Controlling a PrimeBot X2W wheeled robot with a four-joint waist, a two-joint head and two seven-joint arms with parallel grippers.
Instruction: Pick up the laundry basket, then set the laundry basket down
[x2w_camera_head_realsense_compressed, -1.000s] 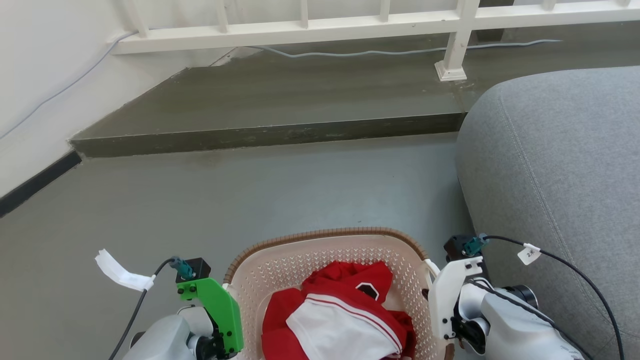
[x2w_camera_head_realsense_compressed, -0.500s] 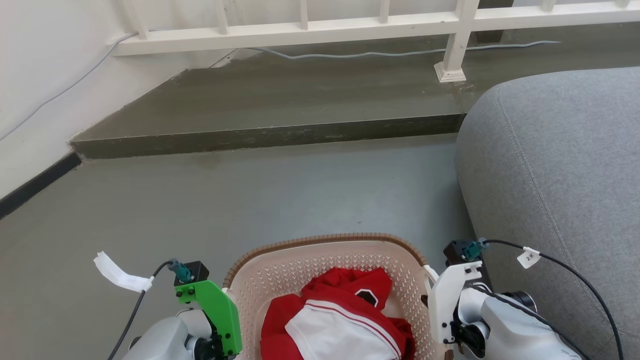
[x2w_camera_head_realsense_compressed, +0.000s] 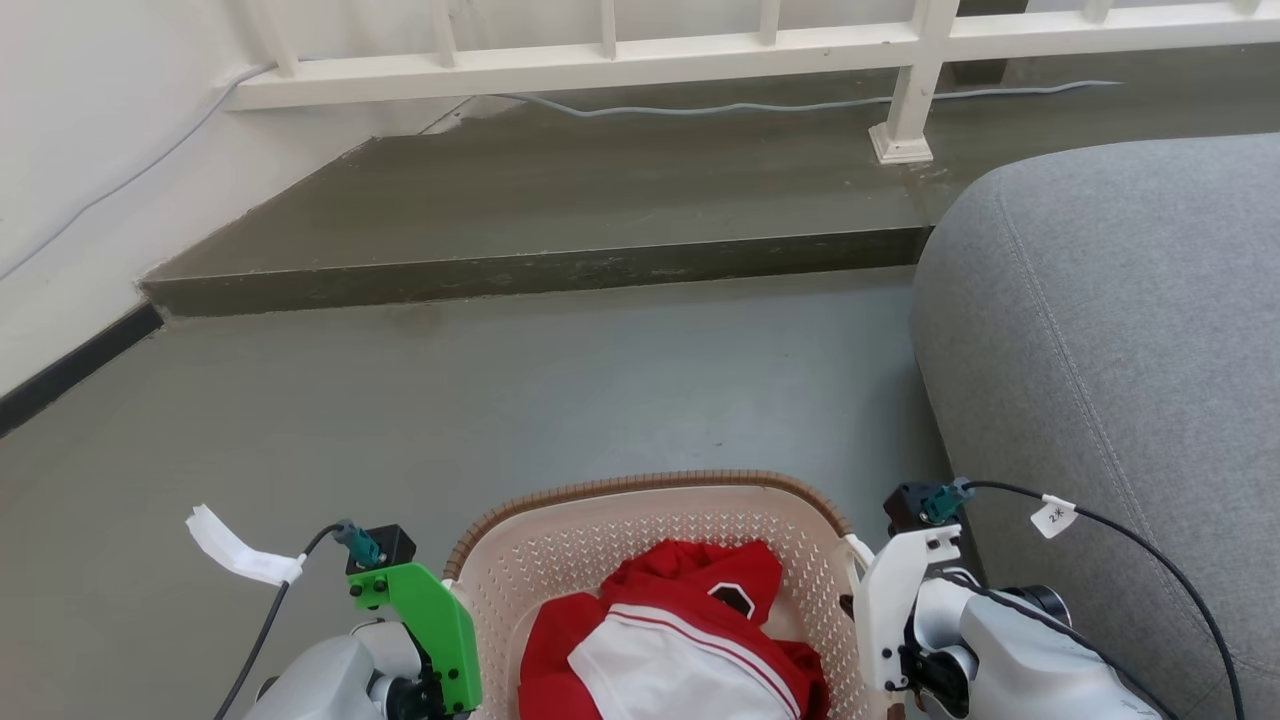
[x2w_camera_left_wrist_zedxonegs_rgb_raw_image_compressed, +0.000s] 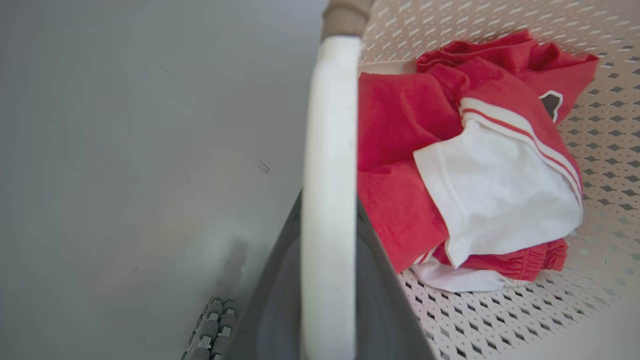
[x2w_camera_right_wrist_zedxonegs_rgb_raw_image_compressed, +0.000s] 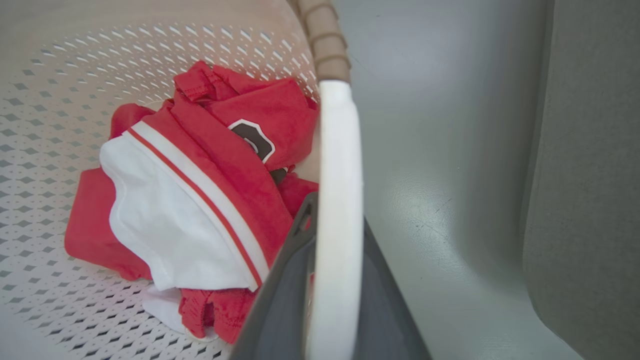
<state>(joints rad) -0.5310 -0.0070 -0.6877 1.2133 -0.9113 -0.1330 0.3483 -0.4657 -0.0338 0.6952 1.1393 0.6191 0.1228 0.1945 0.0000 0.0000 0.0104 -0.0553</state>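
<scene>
The laundry basket (x2w_camera_head_realsense_compressed: 650, 487), cream and perforated with a brown woven-look rim, sits at the bottom middle of the head view, between my two arms. Red and white clothes (x2w_camera_head_realsense_compressed: 680, 640) lie inside it. My left gripper (x2w_camera_left_wrist_zedxonegs_rgb_raw_image_compressed: 328, 210) is shut on the basket's white left handle (x2w_camera_left_wrist_zedxonegs_rgb_raw_image_compressed: 330, 125), dark fingers (x2w_camera_left_wrist_zedxonegs_rgb_raw_image_compressed: 280, 280) on either side. My right gripper (x2w_camera_right_wrist_zedxonegs_rgb_raw_image_compressed: 337, 220) is shut on the white right handle (x2w_camera_right_wrist_zedxonegs_rgb_raw_image_compressed: 340, 150) in the same way. In the head view, the green left wrist mount (x2w_camera_head_realsense_compressed: 430, 630) and the white right wrist mount (x2w_camera_head_realsense_compressed: 895, 600) flank the basket. Whether the basket touches the floor is unclear.
A grey sofa (x2w_camera_head_realsense_compressed: 1120, 330) stands close on the right, almost against my right arm. Ahead lies open grey floor (x2w_camera_head_realsense_compressed: 500, 400), then a raised step (x2w_camera_head_realsense_compressed: 540, 270) with a white railing (x2w_camera_head_realsense_compressed: 700, 50). A wall with a dark skirting (x2w_camera_head_realsense_compressed: 70, 360) runs along the left.
The basket and both grippers have slid a little lower in the head view, while the floor, step and sofa stay where they were. Both grips on the handles are unchanged.
</scene>
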